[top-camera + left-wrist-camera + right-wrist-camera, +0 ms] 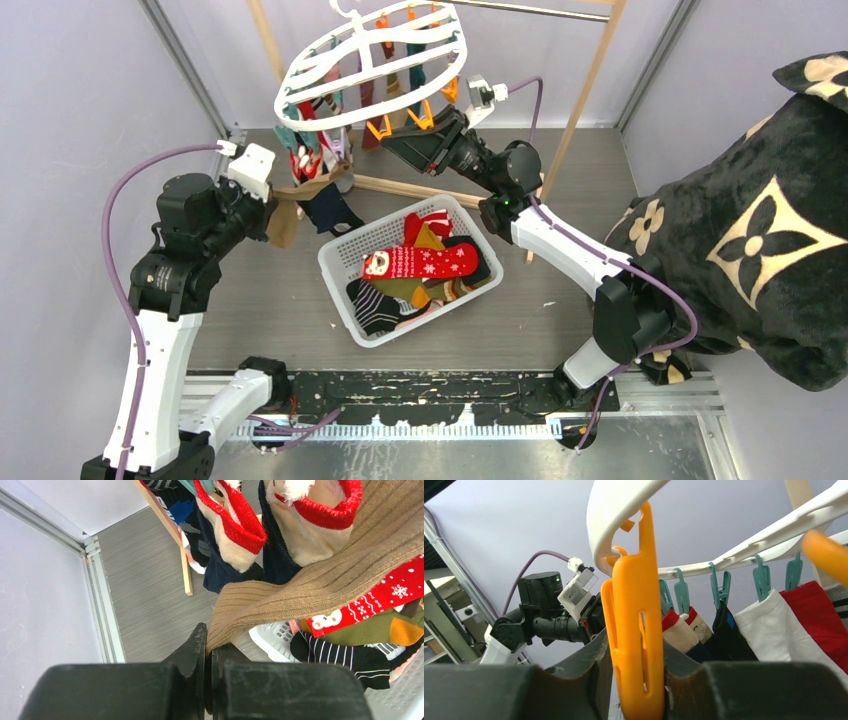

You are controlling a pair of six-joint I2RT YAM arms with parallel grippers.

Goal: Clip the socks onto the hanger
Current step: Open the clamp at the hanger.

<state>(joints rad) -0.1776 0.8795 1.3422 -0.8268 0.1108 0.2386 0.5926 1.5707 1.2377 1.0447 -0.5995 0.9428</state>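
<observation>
Tan sock (320,587) is nipped in the closed left pincer (207,645) and stretches toward 1 o'clock, with clipped socks (235,525) hanging in its way. Right pincer (634,672) squeezes an orange peg (634,610) on the hanger (370,108) at 12 o'clock (wooden rack (589,90) behind). Basket (337,297) of loose socks (420,262) sits at the centre; blanket (760,230) at 3 o'clock.

Soft, even light fills every view, shadows faint. Between the right fingers (584,672) the orange peg (631,630) is sharp, but a second peg (826,552) up and right of them blurs (edges smeared). The left fingers (192,650) read dark and underlit, the brown sock (325,575) above them crisp.
</observation>
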